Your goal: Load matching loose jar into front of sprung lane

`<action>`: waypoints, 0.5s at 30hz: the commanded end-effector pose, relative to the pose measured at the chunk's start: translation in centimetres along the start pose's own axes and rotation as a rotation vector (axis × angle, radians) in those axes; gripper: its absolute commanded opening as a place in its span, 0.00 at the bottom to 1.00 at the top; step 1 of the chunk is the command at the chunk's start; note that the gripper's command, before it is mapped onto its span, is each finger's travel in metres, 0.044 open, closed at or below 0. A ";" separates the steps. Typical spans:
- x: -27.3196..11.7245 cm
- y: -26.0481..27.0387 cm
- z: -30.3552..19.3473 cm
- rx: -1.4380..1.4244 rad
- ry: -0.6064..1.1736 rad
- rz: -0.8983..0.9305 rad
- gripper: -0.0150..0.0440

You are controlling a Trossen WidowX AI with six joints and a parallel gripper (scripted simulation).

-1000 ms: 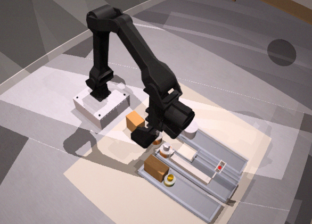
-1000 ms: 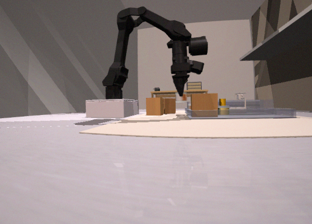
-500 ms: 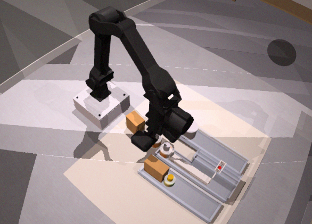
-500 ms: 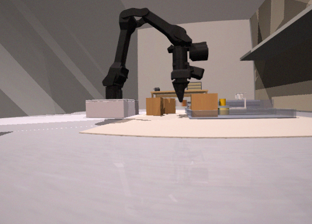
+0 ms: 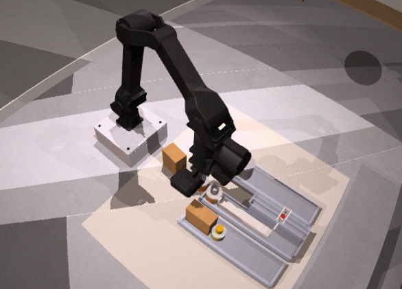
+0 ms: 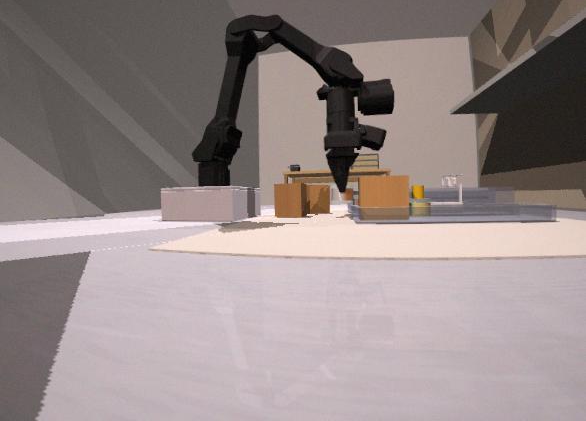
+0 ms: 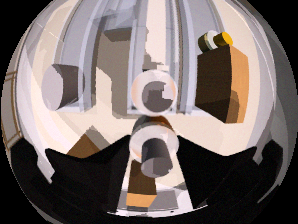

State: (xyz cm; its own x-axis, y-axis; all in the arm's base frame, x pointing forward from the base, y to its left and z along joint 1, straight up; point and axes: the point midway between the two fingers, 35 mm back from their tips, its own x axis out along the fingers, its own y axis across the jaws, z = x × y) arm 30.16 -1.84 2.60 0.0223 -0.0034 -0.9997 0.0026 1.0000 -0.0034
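Note:
My gripper (image 5: 203,184) (image 6: 342,189) (image 7: 153,139) points down and is shut on a white jar with an orange band and a grey knob. This held jar (image 6: 346,195) (image 7: 156,159) is upright, a little above the mat, just in front of the sprung lane's front end. The matching jar (image 5: 214,193) (image 7: 154,85) stands at the front of the sprung lane (image 5: 287,249), before the long white pusher (image 5: 243,217). A small gap or contact between the jars cannot be told. The fingers and the arm partly hide the held jar in the top view. The low front stop is mostly hidden.
A wooden block (image 5: 202,217) (image 6: 384,196) (image 7: 237,85) and a yellow-knobbed jar (image 5: 218,233) (image 6: 418,206) stand in the neighbouring lane. A white cylinder (image 5: 247,169) (image 7: 52,87) stands at the far lane. Two more wooden blocks (image 6: 290,200) (image 6: 319,199) stand nearer the base. A red-dotted handle (image 5: 283,216) sticks up beside the pusher.

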 end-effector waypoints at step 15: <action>-0.2 0.1 0.9 0.003 -0.007 0.004 0.25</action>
State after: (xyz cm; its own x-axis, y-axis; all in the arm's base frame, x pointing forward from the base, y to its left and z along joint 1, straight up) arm 30.34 -1.83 2.52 0.0077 -0.0025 -1.0000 0.0029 1.0000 -0.0025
